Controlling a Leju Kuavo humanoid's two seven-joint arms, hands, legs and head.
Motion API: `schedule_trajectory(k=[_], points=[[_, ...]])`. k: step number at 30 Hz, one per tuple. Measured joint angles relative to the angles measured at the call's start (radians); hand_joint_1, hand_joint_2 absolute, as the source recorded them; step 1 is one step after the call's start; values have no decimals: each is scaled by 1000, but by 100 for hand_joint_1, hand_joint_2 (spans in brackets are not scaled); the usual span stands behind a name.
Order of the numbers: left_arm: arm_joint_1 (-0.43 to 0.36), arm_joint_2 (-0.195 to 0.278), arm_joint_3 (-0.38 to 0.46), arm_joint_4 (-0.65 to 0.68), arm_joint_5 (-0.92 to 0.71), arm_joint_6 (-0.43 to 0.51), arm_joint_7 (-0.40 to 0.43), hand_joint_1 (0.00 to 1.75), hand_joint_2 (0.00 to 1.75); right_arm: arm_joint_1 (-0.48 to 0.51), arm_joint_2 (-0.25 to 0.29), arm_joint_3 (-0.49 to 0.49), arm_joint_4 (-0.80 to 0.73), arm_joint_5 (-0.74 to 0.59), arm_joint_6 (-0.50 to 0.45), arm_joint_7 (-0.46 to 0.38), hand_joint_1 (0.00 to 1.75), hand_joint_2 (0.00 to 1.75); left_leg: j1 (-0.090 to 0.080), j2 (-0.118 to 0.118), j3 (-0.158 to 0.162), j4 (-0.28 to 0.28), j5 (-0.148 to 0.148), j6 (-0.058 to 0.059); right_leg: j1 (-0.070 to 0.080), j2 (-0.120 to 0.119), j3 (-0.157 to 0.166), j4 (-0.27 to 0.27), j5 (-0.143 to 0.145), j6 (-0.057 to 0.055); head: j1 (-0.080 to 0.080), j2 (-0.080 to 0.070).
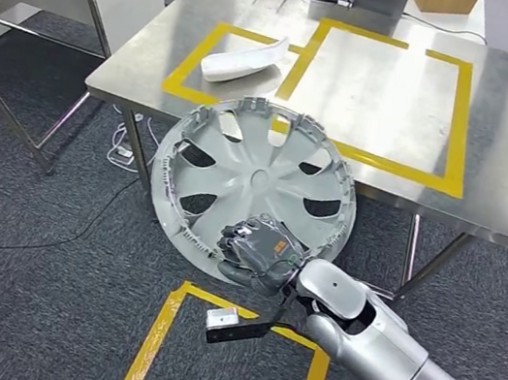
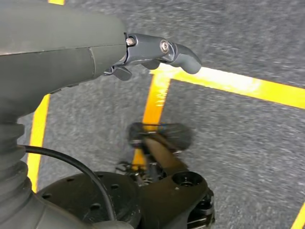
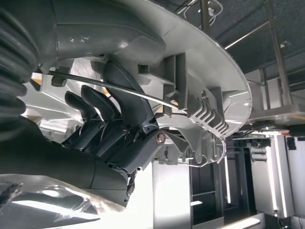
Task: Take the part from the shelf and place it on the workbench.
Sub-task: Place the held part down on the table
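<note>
Grey plastic wheel cover (image 1: 256, 185), the part, hangs tilted before the steel counter (image 1: 489, 187), gripped at its lower rim by the right hand (image 1: 255, 249). Held so near one edge, it could swing, slip, or strike the counter's front edge. The white moulded piece (image 1: 245, 58) already lies there. The left hand (image 2: 158, 52) hangs over carpet, seemingly holding nothing; most fingers are out of sight.

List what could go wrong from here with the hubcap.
1. The right hand grips the big hubcap only at its lower rim, so it could tilt or slip.
2. The hubcap's upper edge overlaps the table edge and may catch it.
3. Setting it down could bump the white part.
</note>
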Motion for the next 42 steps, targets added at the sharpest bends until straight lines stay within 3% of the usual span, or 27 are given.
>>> schedule_trajectory(k=[1,2,3,5,7,10,11,12,14,16,18,20,22,24,26,27,28,30,32,36,42], points=[[2,1,0,1,0,0,1,0,175,3,0,0,2,-1,-3,2,175,175,-1,0,0,-46,74,4,1,3,9,1,-14,6,0,0],[4,1,0,2,0,0,2,0,175,6,1,-1,3,-2,-6,2,175,175,-3,0,-2,-73,129,8,1,6,10,2,-25,13,0,0],[4,1,0,3,0,0,2,0,175,8,1,-2,4,-5,-8,3,175,175,-6,0,-2,-81,149,12,0,9,12,1,-33,20,1,0],[1,0,0,3,1,0,3,0,175,10,1,-10,4,-10,-9,3,175,175,-6,3,6,-85,142,23,-3,11,13,-7,-47,33,3,0],[-7,-1,0,3,2,0,2,0,175,9,1,-19,4,-15,-9,3,175,175,-3,9,19,-98,134,35,-2,8,-4,34,-77,41,5,0],[-12,-2,0,3,2,0,2,0,175,13,1,-23,5,-17,-9,3,175,175,-2,22,32,-103,117,44,-1,6,-127,223,-146,42,7,0],[-12,-3,0,3,2,1,2,0,175,16,1,-23,6,-17,-9,2,175,175,-2,27,37,-103,111,44,-1,5,-165,266,-144,42,7,0],[-11,-4,0,3,2,0,2,0,175,20,1,-23,7,-17,-9,2,175,175,-2,33,44,-103,104,43,-1,4,-184,270,-119,43,7,0],[-10,-6,0,3,1,0,2,0,175,23,1,-25,7,-20,-8,2,175,175,-2,47,66,-102,88,40,-1,-16,-167,171,-19,44,8,0],[-10,-7,0,3,0,0,3,0,175,22,2,-29,7,-24,-8,2,175,175,-7,59,86,-100,72,31,7,-65,-121,53,49,41,8,0],[-10,-7,0,3,-1,0,4,0,175,23,4,-32,6,-23,-10,0,175,175,-13,78,94,-97,64,24,14,-83,-101,13,55,32,7,0],[-11,-6,0,3,-2,0,4,0,175,27,6,-38,4,-17,-19,0,175,175,-12,96,97,-95,57,17,12,-59,-98,7,57,21,5,0],[-12,-6,0,3,-4,0,5,0,175,31,8,-44,0,-11,-35,1,175,175,-8,73,87,-57,26,6,5,-36,-94,4,60,11,3,0],[-11,-7,0,3,-5,0,5,0,175,35,14,-49,-2,-5,-53,3,175,175,-2,34,39,56,-34,-4,1,-14,-91,3,60,3,1,0],[-9,-7,0,3,-6,0,6,0,175,45,19,-51,-3,3,-67,4,175,175,1,22,-15,171,-75,-8,0,7,-89,3,59,1,1,0],[-9,-7,0,3,-6,0,7,0,175,51,20,-53,-5,8,-72,4,175,175,2,20,-25,186,-68,-8,0,17,-87,3,59,0,1,0],[-9,-7,0,3,-6,0,7,0,175,55,21,-55,-7,13,-77,4,175,175,2,19,-16,160,-41,-6,0,26,-85,3,58,1,1,0],[-11,-6,0,3,-6,0,8,0,175,59,24,-62,-10,23,-87,8,175,175,2,14,39,33,32,0,1,38,-79,3,55,4,1,0],[-13,-6,0,3,-7,0,8,0,175,59,26,-68,-11,30,-94,11,175,175,3,6,85,-72,65,5,4,46,-79,5,51,10,2,0],[-15,-9,0,3,-10,0,9,0,175,61,26,-72,-11,36,-100,12,175,175,1,1,94,-100,65,5,7,45,-80,2,50,8,3,0],[-14,-8,1,3,-13,0,9,0,175,60,26,-72,-12,35,-101,11,175,175,-4,-4,93,-99,66,15,2,40,-75,-5,53,17,3,0]])
